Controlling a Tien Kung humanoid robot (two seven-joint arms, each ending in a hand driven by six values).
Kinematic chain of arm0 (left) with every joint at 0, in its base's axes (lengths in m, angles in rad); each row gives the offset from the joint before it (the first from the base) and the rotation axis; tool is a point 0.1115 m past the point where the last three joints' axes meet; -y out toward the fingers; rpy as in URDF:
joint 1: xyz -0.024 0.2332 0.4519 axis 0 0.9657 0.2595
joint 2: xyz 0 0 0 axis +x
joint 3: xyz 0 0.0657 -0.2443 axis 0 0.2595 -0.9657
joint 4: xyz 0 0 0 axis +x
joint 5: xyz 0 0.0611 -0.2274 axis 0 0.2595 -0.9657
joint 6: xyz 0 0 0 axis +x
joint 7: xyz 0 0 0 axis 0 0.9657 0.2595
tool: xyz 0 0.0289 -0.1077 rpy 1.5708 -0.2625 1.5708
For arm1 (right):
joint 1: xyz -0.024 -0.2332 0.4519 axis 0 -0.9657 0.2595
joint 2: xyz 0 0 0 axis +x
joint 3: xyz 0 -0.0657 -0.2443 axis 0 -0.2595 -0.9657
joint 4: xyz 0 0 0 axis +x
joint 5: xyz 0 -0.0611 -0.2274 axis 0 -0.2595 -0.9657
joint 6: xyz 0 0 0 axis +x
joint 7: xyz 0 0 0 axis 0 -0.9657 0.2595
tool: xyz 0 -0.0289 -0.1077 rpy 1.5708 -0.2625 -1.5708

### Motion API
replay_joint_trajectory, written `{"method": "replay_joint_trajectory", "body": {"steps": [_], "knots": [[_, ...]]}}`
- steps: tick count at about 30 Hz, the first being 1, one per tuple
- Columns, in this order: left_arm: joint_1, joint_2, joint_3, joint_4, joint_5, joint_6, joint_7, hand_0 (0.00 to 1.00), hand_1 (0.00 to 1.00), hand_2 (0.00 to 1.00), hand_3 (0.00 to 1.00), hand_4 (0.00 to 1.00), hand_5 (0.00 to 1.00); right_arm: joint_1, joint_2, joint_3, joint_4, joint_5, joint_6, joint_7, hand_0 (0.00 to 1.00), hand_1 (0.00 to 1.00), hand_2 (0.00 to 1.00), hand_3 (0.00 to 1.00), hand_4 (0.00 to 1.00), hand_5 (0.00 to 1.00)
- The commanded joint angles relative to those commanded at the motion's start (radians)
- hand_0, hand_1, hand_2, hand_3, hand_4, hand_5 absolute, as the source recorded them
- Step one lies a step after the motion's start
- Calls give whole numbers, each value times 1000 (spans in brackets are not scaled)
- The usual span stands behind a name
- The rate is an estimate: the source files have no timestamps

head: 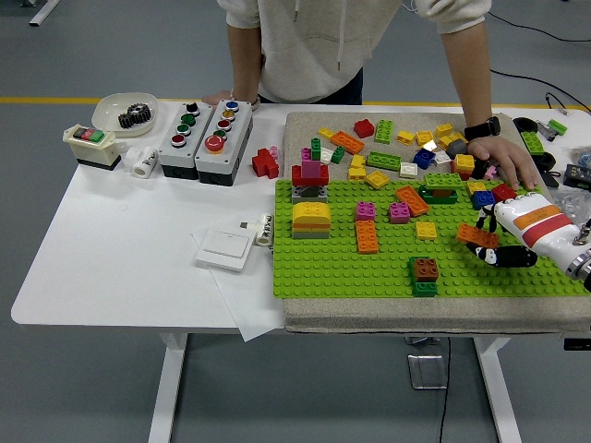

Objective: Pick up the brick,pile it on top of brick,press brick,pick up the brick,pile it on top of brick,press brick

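right hand (503,242) grips orange brick (477,236), above green baseplate (369,268).

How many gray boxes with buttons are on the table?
2: the left button box and the right button box stand side by side, left of the bricks. None seem hidden.

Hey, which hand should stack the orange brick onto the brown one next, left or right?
Right. The right hand already grips the orange brick at the green baseplate's right side, with the brown brick just to its left. The left hand is not in view.
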Motion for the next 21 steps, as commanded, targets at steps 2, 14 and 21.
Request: {"method": "replay_joint_trajectory", "body": {"steps": [2,14,21], "knots": [[0,0,2,0,-3,0,-1,772,751,751,595,656,677,-2,-13,2,38,0,-1,3,247,380,443,474,615,502],[-1,1,8,0,-14,0,-5,772,751,750,595,656,677,6,-59,-43,179,1,-7,67,261,382,443,476,613,495],[-2,2,11,-1,-18,1,-6,772,750,750,594,656,678,32,-70,-87,190,-9,-29,118,272,384,447,476,614,492]]}}
